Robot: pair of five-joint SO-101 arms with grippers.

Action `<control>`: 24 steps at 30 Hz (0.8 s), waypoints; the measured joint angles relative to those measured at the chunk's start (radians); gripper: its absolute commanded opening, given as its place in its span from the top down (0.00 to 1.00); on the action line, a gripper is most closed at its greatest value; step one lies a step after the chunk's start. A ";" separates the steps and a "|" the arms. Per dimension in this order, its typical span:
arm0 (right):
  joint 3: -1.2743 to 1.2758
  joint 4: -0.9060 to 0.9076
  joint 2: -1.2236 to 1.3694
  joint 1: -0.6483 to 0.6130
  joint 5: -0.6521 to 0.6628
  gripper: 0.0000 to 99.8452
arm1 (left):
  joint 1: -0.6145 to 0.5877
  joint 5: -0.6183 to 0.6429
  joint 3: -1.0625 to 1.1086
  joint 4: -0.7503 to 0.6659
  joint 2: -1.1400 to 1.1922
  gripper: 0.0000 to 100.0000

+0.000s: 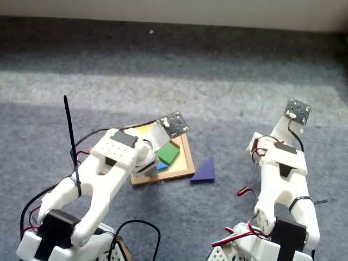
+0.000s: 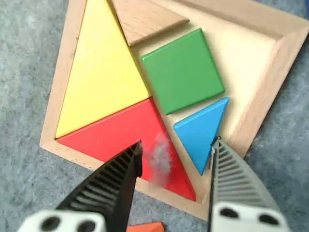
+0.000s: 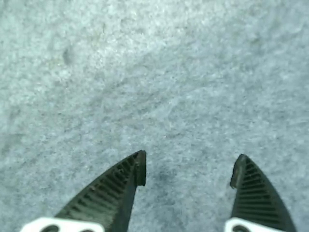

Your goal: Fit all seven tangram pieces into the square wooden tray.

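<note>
- Grey carpet (image 1: 228,81) is my work surface, with a pale wall strip beyond it.
- Five pieces sit in the tray (image 2: 268,92): yellow triangle (image 2: 104,72), red triangle (image 2: 120,135), green square (image 2: 183,70), blue triangle (image 2: 203,133) and plain wooden triangle (image 2: 145,17).
- The purple piece (image 1: 204,171) lies on the carpet just beside the tray. An orange sliver (image 2: 145,227) (barely showing) is probably the seventh.
- My left gripper (image 2: 176,145) hovers over the tray with fingers apart; the right gripper (image 3: 190,162) is spread too, above bare carpet.

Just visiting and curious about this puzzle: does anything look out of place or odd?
Yes. A purple piece lies loose on the carpet beside the wooden tray, not inside it, though part of its floor is bare. An orange piece also sits outside the rim.
</note>
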 measured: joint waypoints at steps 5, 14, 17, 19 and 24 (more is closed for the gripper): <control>0.000 0.000 0.000 0.000 0.000 0.73 | -0.029 0.002 0.023 -0.083 0.000 0.76; 0.000 0.000 0.000 0.000 0.000 0.73 | -0.031 0.003 -0.055 -0.106 0.137 0.77; 0.000 0.000 0.000 -0.002 0.000 0.73 | -0.031 0.026 -0.106 -0.106 0.180 0.77; 0.000 0.000 0.000 -0.002 0.000 0.73 | -0.031 0.055 -0.129 -0.104 0.195 0.77; 0.000 0.000 0.000 -0.002 0.000 0.73 | -0.031 0.078 -0.149 -0.104 0.201 0.77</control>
